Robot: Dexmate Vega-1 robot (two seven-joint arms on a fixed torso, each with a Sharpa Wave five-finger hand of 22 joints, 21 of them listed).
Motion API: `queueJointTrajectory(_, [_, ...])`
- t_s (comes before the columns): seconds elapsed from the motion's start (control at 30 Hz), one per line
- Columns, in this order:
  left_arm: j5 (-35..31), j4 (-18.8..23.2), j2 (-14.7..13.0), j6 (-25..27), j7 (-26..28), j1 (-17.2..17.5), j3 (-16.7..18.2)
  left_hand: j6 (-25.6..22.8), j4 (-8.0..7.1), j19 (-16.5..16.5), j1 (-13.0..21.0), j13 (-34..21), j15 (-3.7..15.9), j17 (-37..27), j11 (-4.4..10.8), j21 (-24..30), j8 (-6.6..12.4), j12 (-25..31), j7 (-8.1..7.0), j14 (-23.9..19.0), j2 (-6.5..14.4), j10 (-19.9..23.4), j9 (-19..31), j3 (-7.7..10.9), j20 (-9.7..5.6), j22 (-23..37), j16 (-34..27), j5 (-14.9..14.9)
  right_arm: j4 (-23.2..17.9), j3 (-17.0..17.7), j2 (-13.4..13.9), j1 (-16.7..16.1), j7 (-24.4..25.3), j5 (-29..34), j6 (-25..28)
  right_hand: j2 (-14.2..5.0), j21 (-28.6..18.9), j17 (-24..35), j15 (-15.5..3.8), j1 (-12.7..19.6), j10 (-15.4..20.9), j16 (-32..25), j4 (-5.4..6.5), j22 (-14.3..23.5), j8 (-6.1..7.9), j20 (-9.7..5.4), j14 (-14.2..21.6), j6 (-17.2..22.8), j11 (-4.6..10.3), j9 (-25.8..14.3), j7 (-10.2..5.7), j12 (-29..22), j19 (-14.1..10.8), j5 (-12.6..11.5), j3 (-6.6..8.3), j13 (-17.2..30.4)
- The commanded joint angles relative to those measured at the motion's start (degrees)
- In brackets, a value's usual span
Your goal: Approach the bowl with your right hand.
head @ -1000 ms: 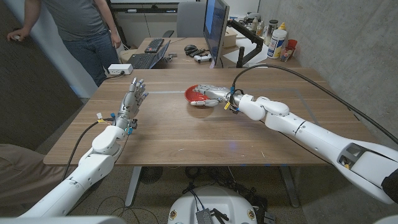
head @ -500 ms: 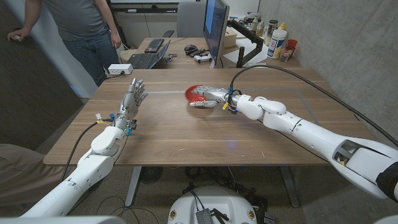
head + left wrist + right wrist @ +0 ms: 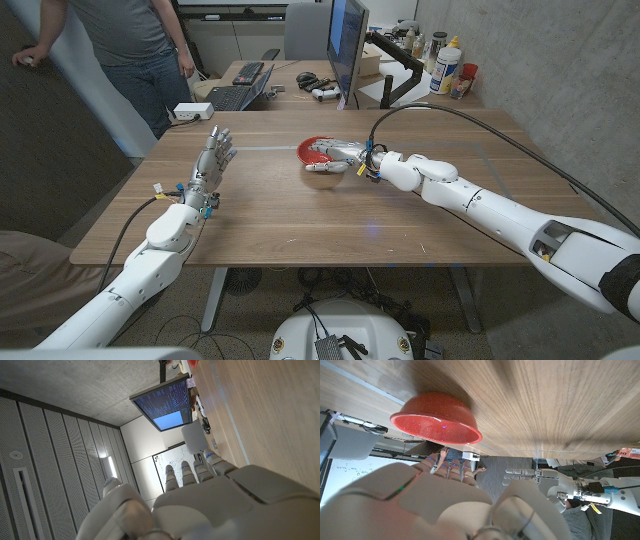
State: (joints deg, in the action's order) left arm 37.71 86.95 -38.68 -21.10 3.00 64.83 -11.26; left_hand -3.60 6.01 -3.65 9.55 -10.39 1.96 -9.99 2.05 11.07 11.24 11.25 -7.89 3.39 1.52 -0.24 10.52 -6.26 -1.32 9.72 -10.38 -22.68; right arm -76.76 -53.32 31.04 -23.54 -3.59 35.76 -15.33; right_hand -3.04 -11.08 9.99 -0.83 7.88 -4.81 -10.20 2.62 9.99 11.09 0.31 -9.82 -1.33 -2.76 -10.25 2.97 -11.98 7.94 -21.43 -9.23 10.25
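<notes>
R hand closer, fingers over red bowl

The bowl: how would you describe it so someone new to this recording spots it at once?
On the wooden table, look toward the far side, near its middle. The bowl sits there upright, at the fingers of the right hand. It is the only red, round thing on the tabletop.

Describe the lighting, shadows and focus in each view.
Head view: even light, sharp, soft shadow beneath the bowl. Right wrist view: right hand blurred close up, bowl crisp, dark shadow on the table. Left wrist view: left hand soft, monitor bright.
</notes>
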Motion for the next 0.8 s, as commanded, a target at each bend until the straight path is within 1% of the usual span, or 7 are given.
queueJointTrajectory(0.03, [0.02,0.46,0.09,0.74,-0.23,0.16,-0.56,-0.10,-0.04,-0.15,0.61,-0.21,1.62,-0.27,-0.17,-0.03,-0.01,0.22,0.18,0.14,0.16,0.18,0.16,-0.57,0.23,0.30,-0.26,-0.26,2.22,-0.96,-0.68,0.93,0.32,-0.34,-0.46,-0.25,0.01,0.18,-0.16,0.07,-0.37,-0.10,-0.30,0.27,-0.04,0.02,-3.78,-0.08,0.04,-0.29,0.17,0.00,0.58,-0.43,-0.14,0.29])
queueJointTrajectory(0.3, [0.42,0.82,-0.03,1.09,-0.72,0.18,-0.72,-0.11,-0.04,-0.16,0.64,-0.21,1.58,-0.27,-0.12,-0.03,-0.01,0.20,0.20,0.20,0.18,0.12,0.16,-0.61,0.26,0.30,-0.25,-0.26,3.65,-1.60,-1.25,1.61,0.35,-0.42,-0.71,-0.30,0.01,0.18,-0.38,0.04,-0.28,-0.11,-0.29,0.28,-0.03,0.10,-3.81,-0.04,0.12,-0.29,0.17,-0.05,0.61,-0.49,-0.18,0.30])
queueJointTrajectory(0.4, [0.30,1.08,-0.16,1.10,-0.66,0.28,-0.70,-0.10,-0.04,-0.15,0.65,-0.21,1.63,-0.27,-0.09,-0.03,-0.02,0.16,0.22,0.19,0.19,0.02,0.16,-0.63,0.25,0.30,-0.25,-0.26,3.98,-1.78,-1.45,1.70,0.44,-0.52,-0.67,-0.36,-0.09,0.18,-0.64,0.02,-0.26,-0.15,-0.28,0.28,-0.01,-0.49,-3.74,0.02,0.17,-0.29,0.19,-0.07,0.38,-0.53,-0.20,0.30])
queueJointTrajectory(0.57, [-0.01,1.25,-0.37,0.97,-0.35,0.30,-0.47,-0.14,-0.05,-0.16,0.66,-0.21,1.60,-0.27,-0.24,-0.03,-0.01,0.18,0.25,0.20,0.20,0.07,0.17,-0.66,0.22,0.30,-0.25,-0.25,4.26,-2.05,-1.56,1.96,0.32,-0.59,-0.67,-0.40,0.00,0.18,-0.49,0.00,-0.41,-0.11,-0.28,0.28,-0.07,0.19,-3.87,-0.12,0.11,-0.30,0.14,-0.01,0.63,-0.58,-0.24,0.30])
queueJointTrajectory(0.7, [0.12,1.27,-0.41,0.94,-0.36,0.28,-0.29,-0.12,-0.04,-0.15,0.68,-0.21,1.64,-0.27,-0.32,-0.03,-0.02,0.19,0.22,0.28,0.21,0.08,0.17,-0.68,0.24,0.30,-0.22,-0.25,5.07,-2.46,-1.91,2.37,0.23,-0.57,-0.89,-0.42,0.02,0.18,-0.51,-0.01,-0.47,-0.10,-0.28,0.28,-0.09,0.28,-3.93,-0.17,0.17,-0.30,0.09,0.00,0.71,-0.60,-0.25,0.30])
queueJointTrajectory(0.8, [0.12,1.31,-0.55,1.15,-0.46,0.27,-0.32,-0.11,-0.04,-0.19,0.69,-0.21,1.68,-0.27,-0.19,-0.02,-0.03,0.19,0.25,0.18,0.22,0.10,0.17,-0.70,0.23,0.30,-0.26,-0.26,5.68,-2.90,-2.16,2.80,-0.01,-0.43,-1.21,-0.46,0.01,0.18,-0.45,-0.02,-0.55,-0.11,-0.28,0.28,-0.09,0.03,-3.91,-0.16,0.19,-0.30,0.10,0.03,0.71,-0.63,-0.26,0.30])
